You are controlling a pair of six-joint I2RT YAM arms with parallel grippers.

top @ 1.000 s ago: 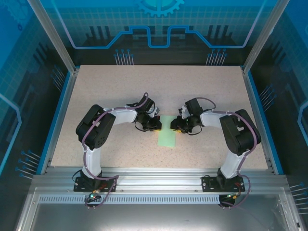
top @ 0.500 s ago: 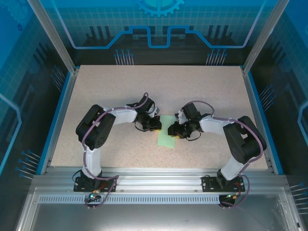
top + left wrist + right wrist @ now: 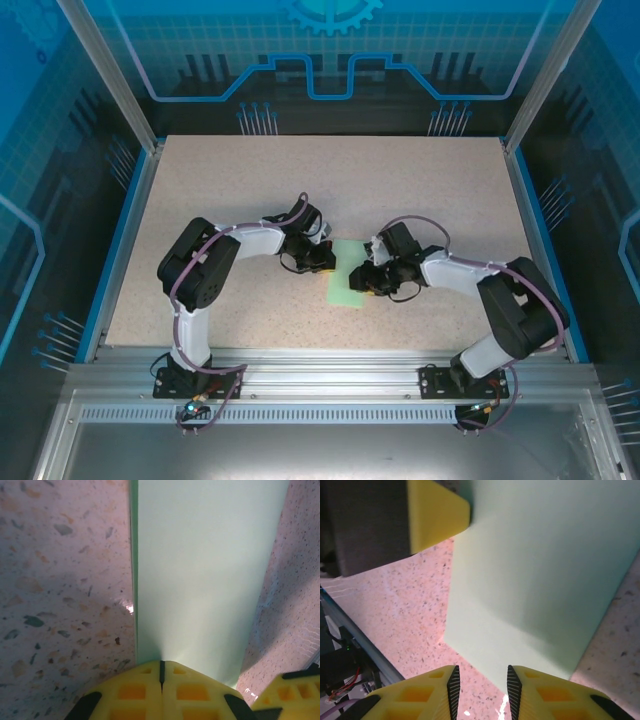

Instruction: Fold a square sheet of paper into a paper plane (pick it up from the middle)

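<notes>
Speckled beige tabletop (image 3: 430, 190), blue-edged, within blue patterned walls (image 3: 60, 120), aluminium rail (image 3: 330, 365) nearside.

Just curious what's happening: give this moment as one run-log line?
paper: lying on table | left pincer: shut, at its edge | right pincer: slightly open, near its corner

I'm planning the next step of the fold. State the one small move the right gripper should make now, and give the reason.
Probably ease the right gripper forward until the near edge of the paper sits between its jaws, then close. Those jaws stand slightly apart and empty, that edge lies just ahead, and the shut left gripper rests on the paper.
</notes>
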